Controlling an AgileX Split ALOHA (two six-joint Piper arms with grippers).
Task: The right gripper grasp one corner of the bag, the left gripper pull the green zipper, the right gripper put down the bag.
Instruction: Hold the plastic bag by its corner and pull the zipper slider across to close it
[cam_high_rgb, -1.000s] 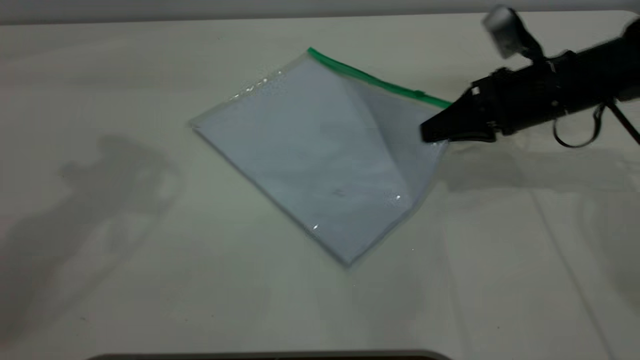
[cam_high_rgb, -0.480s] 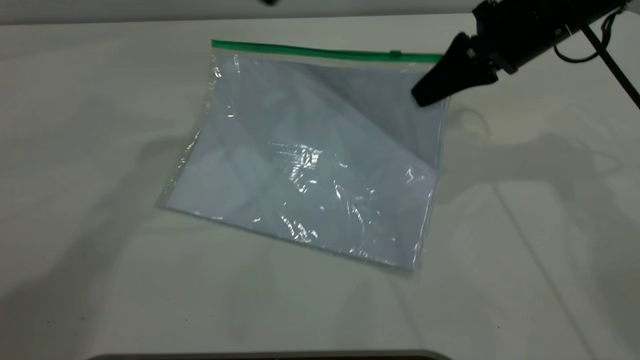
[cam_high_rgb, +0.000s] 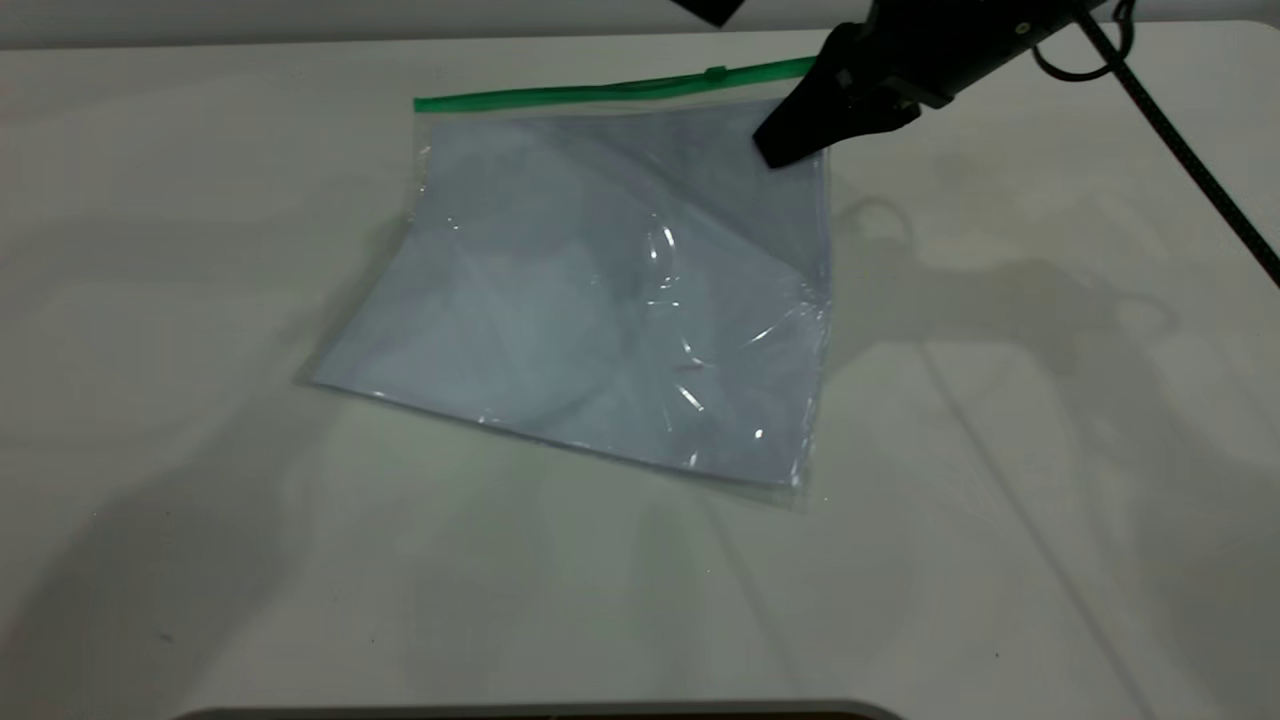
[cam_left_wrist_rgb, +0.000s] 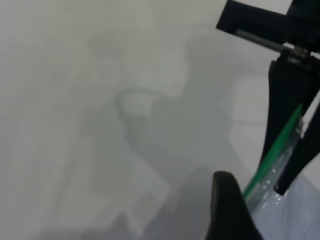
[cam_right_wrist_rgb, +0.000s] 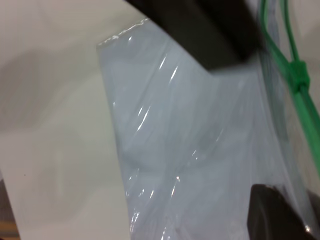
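The clear plastic bag (cam_high_rgb: 600, 290) hangs by one corner, its lower edge resting on the white table. The green zipper (cam_high_rgb: 560, 93) runs along its top edge, with the slider tab (cam_high_rgb: 715, 73) near the right end. My right gripper (cam_high_rgb: 790, 140) is shut on the corner (cam_high_rgb: 815, 85) where the green strip ends and holds it up. In the left wrist view its jaws clamp the green strip (cam_left_wrist_rgb: 280, 145). My left gripper (cam_high_rgb: 708, 8) shows as a black tip at the far edge, just above the slider. The right wrist view shows the slider (cam_right_wrist_rgb: 298, 67).
The white table (cam_high_rgb: 1000, 500) lies all around the bag. The right arm's black braided cable (cam_high_rgb: 1180, 150) hangs down over the table's far right. A dark rim (cam_high_rgb: 540, 712) shows at the near edge.
My right gripper has lifted the corner and carried it left, swinging the bag up so the zipper edge runs across. The left gripper's tip has moved right along the far edge toward the slider.
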